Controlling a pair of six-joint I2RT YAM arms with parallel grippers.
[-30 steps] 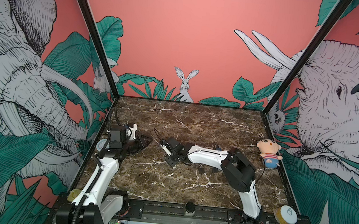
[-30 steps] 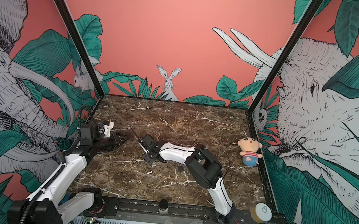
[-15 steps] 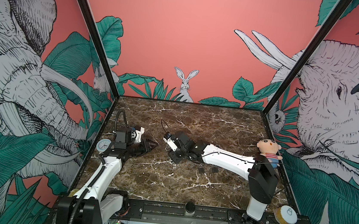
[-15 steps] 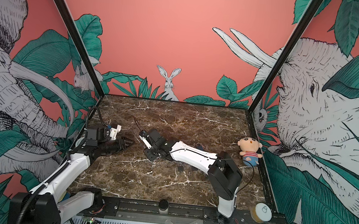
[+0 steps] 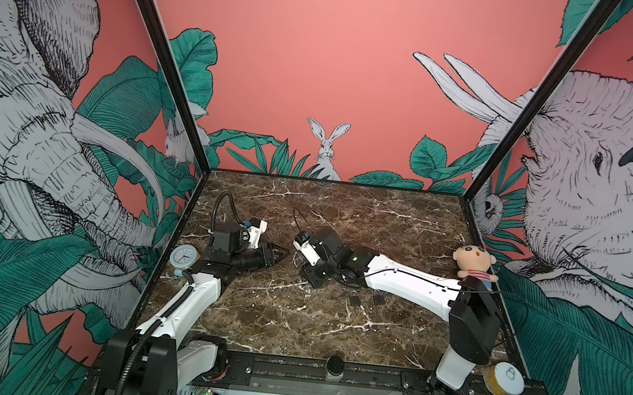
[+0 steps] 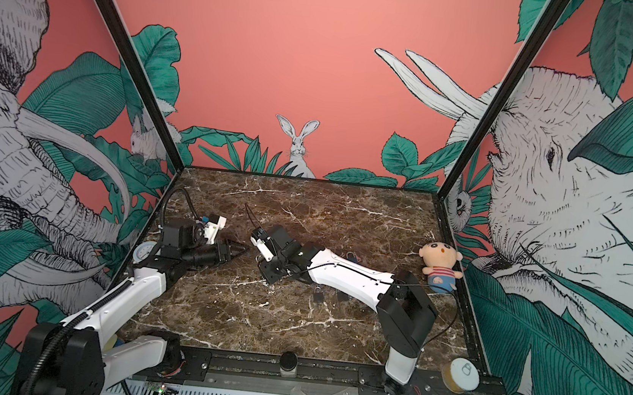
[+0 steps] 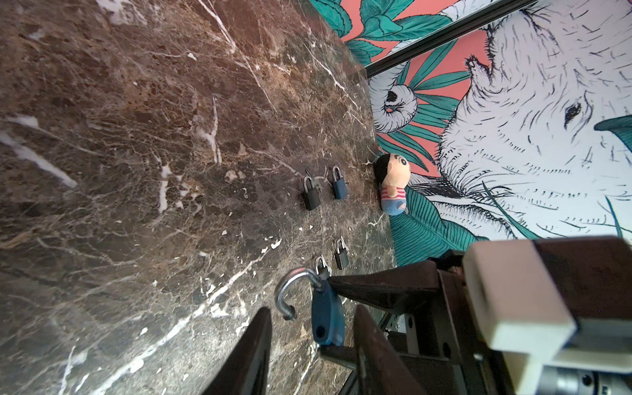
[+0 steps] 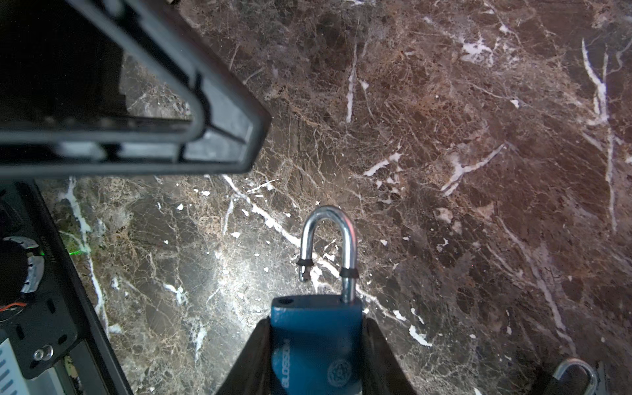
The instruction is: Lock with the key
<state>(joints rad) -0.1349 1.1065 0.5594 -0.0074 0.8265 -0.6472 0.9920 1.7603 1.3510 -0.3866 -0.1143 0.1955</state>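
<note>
One blue padlock (image 8: 318,349) is clamped by its body in the right gripper (image 8: 316,323). Its shackle (image 8: 326,239) is raised, free end just off its hole. Left gripper (image 7: 312,309): jaws apart, empty, lock just beyond its fingertips. No key seen. Risk: an off-line push pivots the lock in the grip. The body reads "BLOSSOM".
</note>
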